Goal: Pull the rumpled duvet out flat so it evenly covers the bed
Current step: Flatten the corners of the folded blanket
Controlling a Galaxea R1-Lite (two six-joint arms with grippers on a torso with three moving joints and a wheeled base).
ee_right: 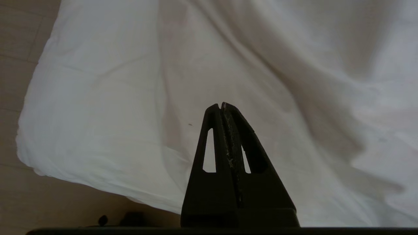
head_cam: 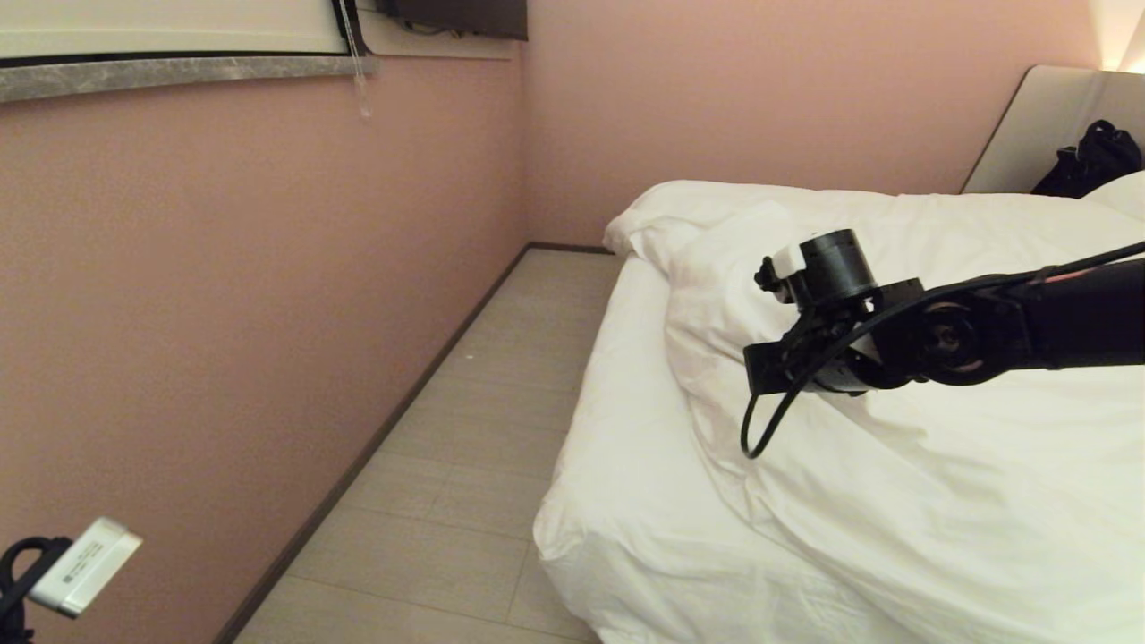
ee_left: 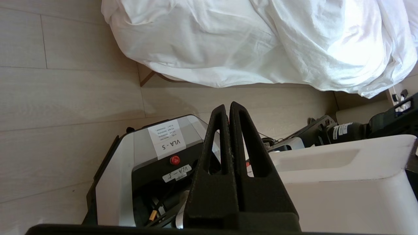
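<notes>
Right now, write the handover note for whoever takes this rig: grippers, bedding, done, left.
Right gripper: shut, empty, hovering above the duvet near the bed's left side.
Left gripper: shut, empty, parked low over the robot's own base, beside the bed.
Duvet: rumpled, bunched toward the right, leaving a strip of mattress sheet bare along the left edge.
Done: nothing visible.
Left: grip the duvet edge, pull it flat and even.
</notes>
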